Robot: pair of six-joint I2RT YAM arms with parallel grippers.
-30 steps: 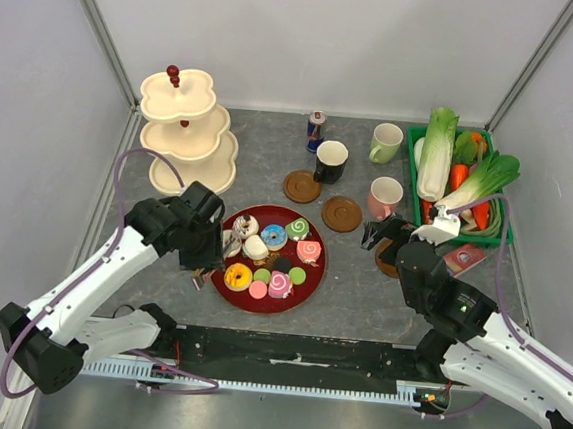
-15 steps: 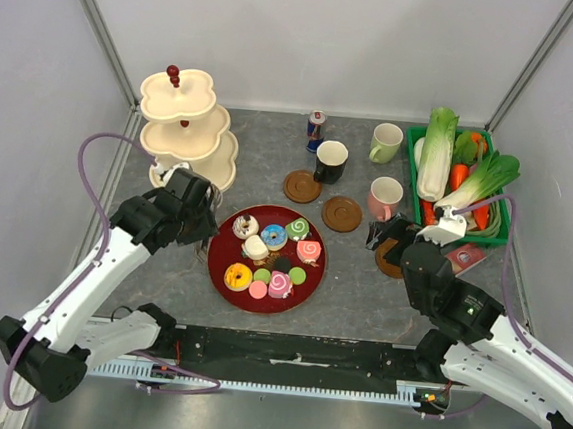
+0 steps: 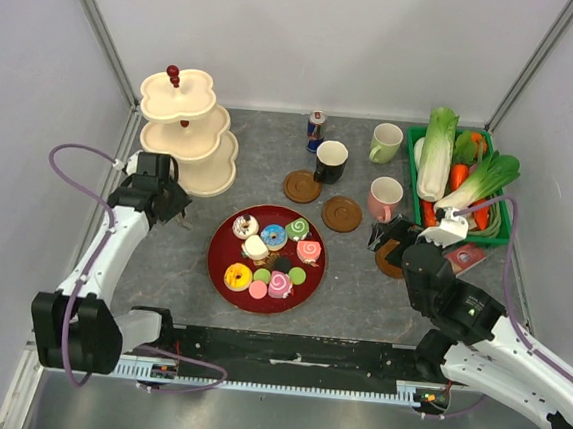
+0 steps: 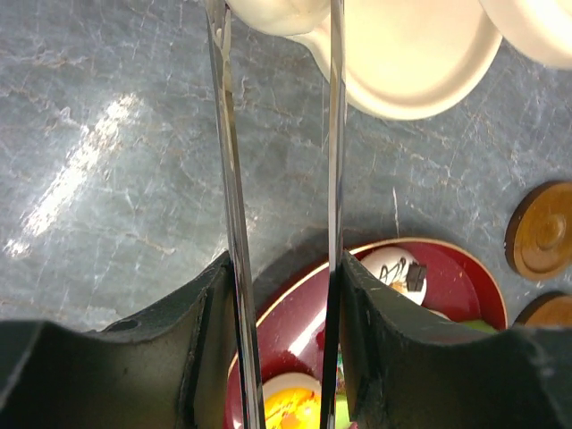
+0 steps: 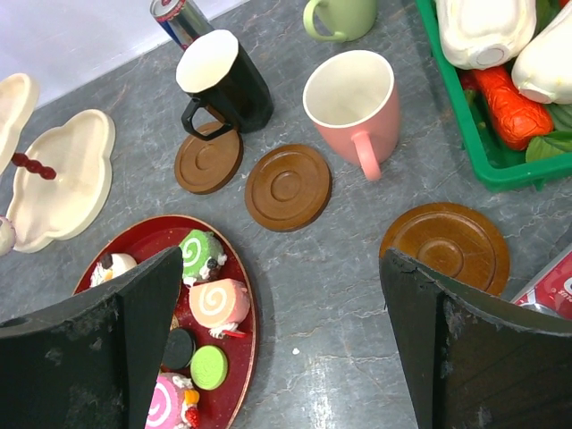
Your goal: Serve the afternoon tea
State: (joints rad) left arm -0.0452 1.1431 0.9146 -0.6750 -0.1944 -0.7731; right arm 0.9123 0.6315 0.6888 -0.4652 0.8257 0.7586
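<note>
Several toy pastries (image 3: 273,236) lie on the red tray (image 3: 218,261). My left gripper (image 3: 159,199) is shut on metal tongs (image 4: 231,179), and its jaws hold the two blades, which stand apart. The tong tips reach the cream tiered stand (image 3: 186,125), where a rounded cream shape (image 4: 268,11) sits between them; I cannot tell whether it is a pastry. My right gripper (image 3: 390,232) hangs open and empty over the table between the tray and a coaster (image 5: 447,243). The black mug (image 3: 330,161), the pink mug (image 3: 384,197) and the pale green mug (image 3: 385,142) stand at the back.
Two more wooden coasters (image 3: 302,186) (image 3: 342,213) lie between the tray and the mugs. A small drink can (image 3: 316,129) stands behind the black mug. A green crate (image 3: 412,163) of toy vegetables fills the back right, with a red packet (image 3: 463,258) in front of it.
My left arm has swung with the tongs from the tray's left edge back and left to the stand's bottom tier. The right arm has hardly moved.
</note>
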